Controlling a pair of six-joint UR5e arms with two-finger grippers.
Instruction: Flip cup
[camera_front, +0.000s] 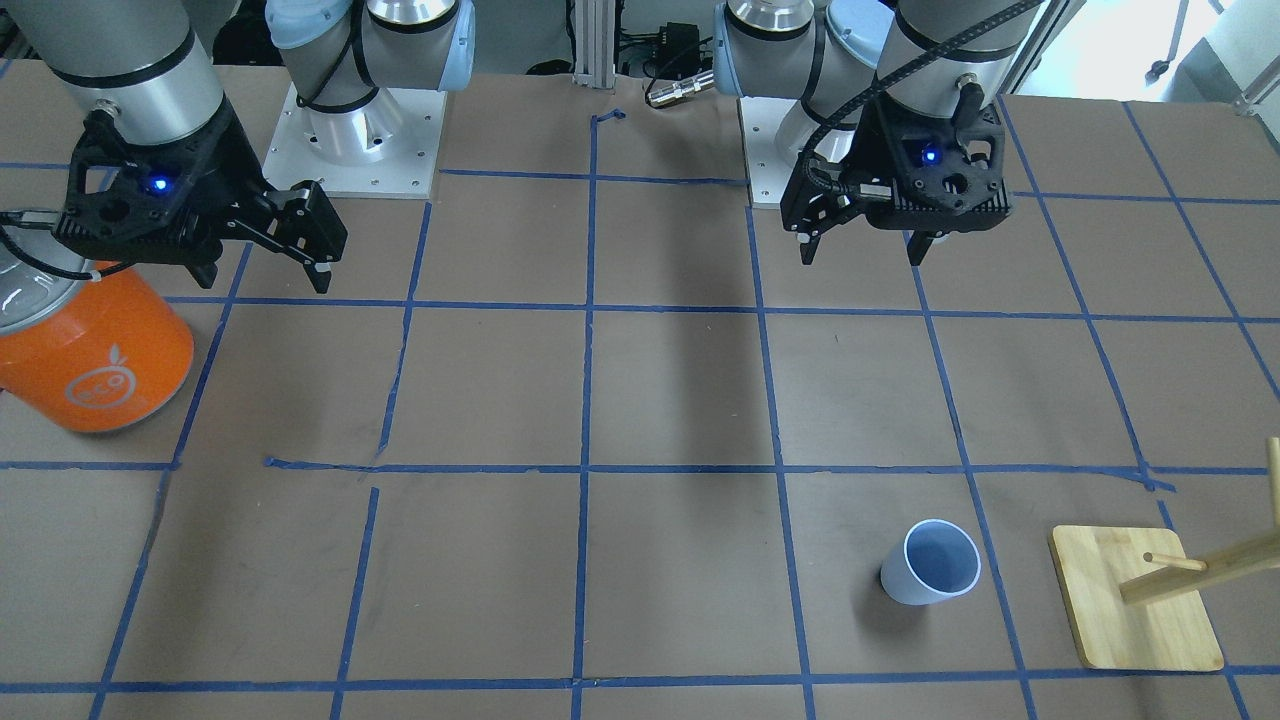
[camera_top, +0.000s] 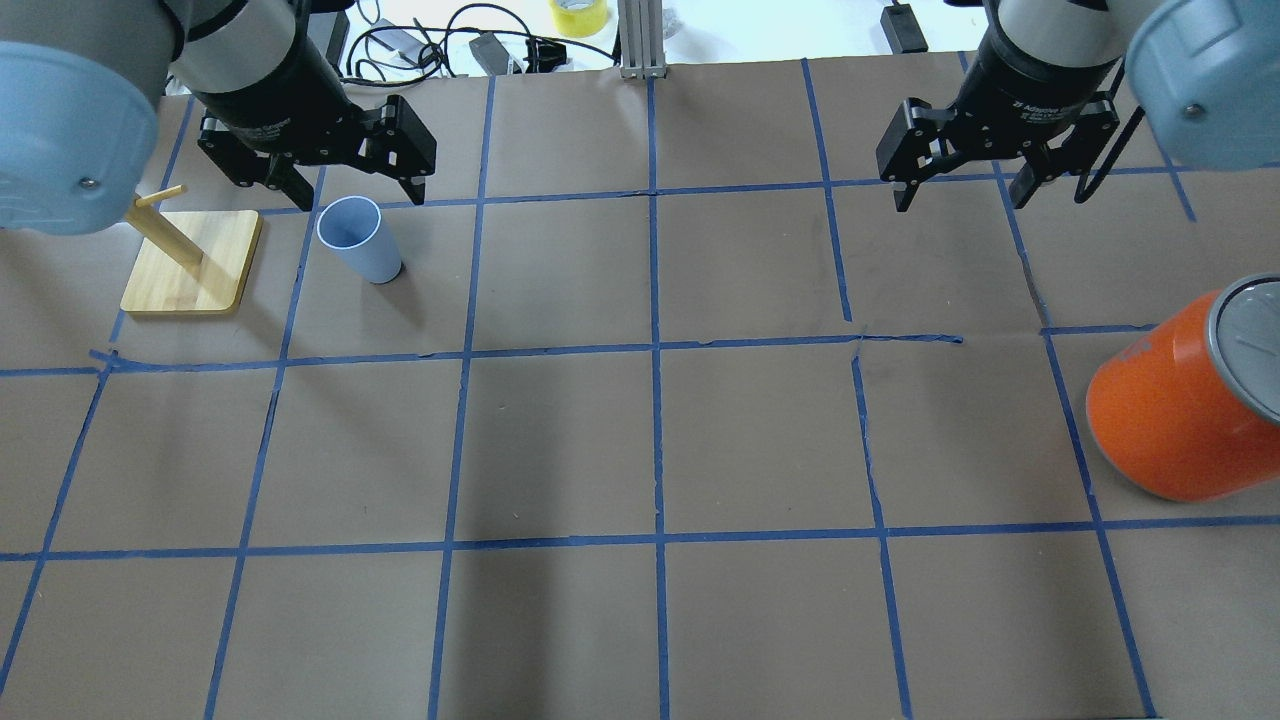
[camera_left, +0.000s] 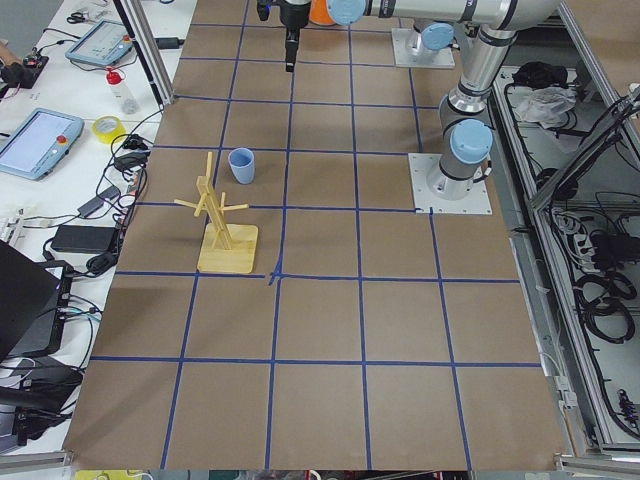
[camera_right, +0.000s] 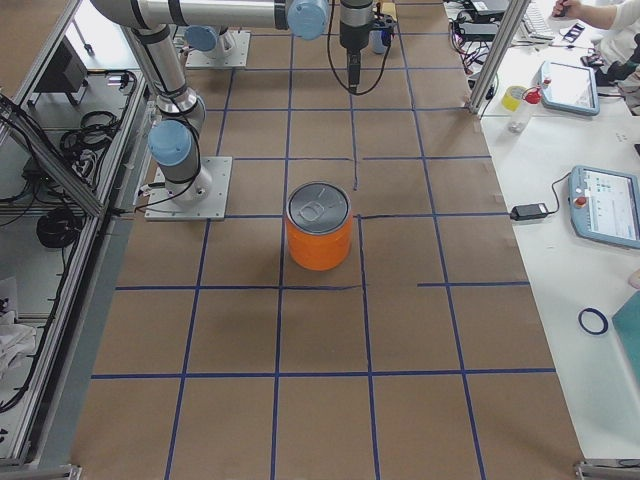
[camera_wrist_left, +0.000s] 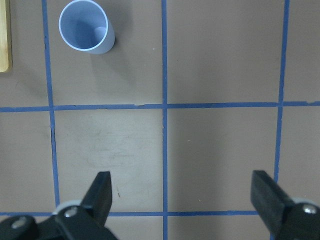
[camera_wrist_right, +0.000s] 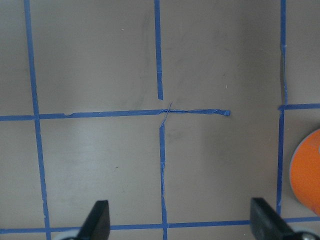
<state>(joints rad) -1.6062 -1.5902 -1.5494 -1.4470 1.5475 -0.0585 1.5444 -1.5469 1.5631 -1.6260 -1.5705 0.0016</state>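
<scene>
The pale lavender-blue cup (camera_top: 358, 240) stands upright, mouth up, on the brown table at the far left. It also shows in the front view (camera_front: 930, 563), the left side view (camera_left: 241, 165) and the left wrist view (camera_wrist_left: 86, 27). My left gripper (camera_top: 355, 190) is open and empty and hangs above the table just short of the cup; the front view (camera_front: 862, 250) and its wrist view (camera_wrist_left: 183, 200) show it too. My right gripper (camera_top: 962, 195) is open and empty above the right half, as the front view (camera_front: 265, 275) also shows.
A wooden peg rack (camera_top: 190, 260) stands right beside the cup, on its outer side (camera_front: 1135, 610). A large orange metal-lidded can (camera_top: 1170, 410) (camera_front: 95, 350) stands at the table's right side, below the right arm. Blue tape lines grid the brown table.
</scene>
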